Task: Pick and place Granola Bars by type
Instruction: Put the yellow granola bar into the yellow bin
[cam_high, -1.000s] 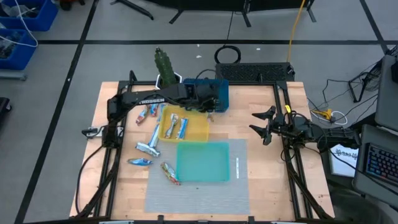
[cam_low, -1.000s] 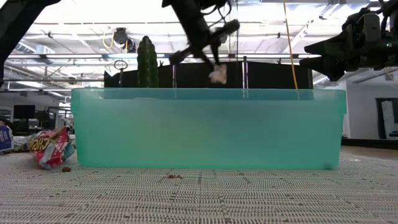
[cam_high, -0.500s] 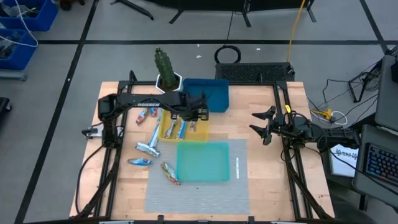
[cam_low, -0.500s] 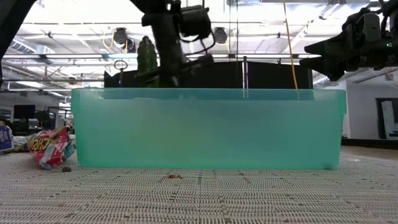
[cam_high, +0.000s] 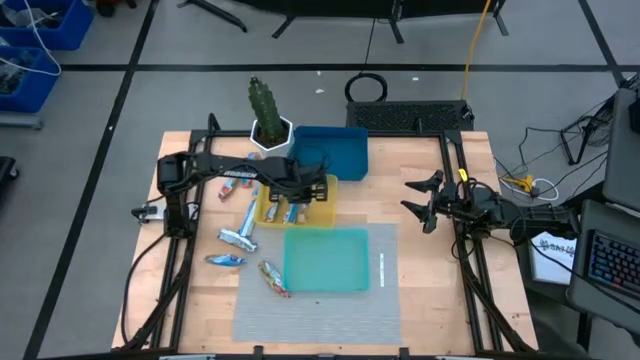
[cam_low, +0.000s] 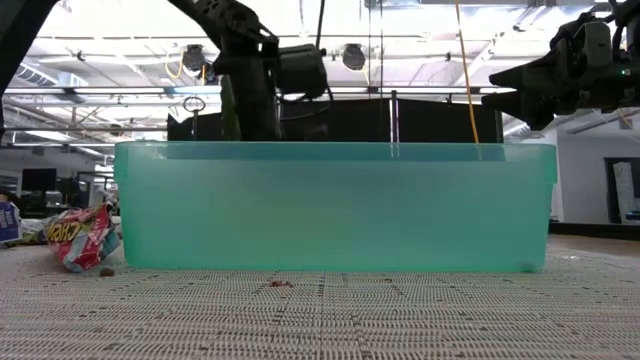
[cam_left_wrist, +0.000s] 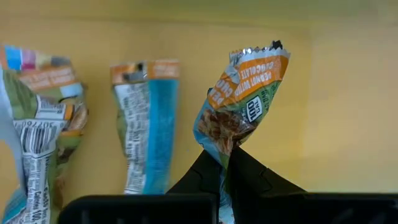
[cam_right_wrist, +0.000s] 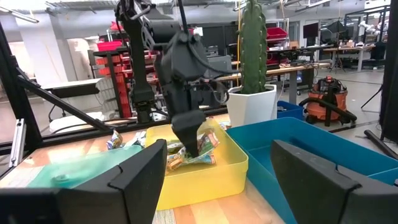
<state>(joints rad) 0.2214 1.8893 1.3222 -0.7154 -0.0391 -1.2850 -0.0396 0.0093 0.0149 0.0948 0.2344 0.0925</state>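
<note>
My left gripper hangs over the yellow tray, fingers clamped on a granola bar, its long axis pointing away from them.

Your left gripper hangs over the middle tray, pinching one granola bar with two more bars lying in that tray beside it. At twelve o'clock of this tray sits the back tray; at six, the front tray. At nine o'clock, loose bars lie on the table. Your right gripper waits at three o'clock.
</note>
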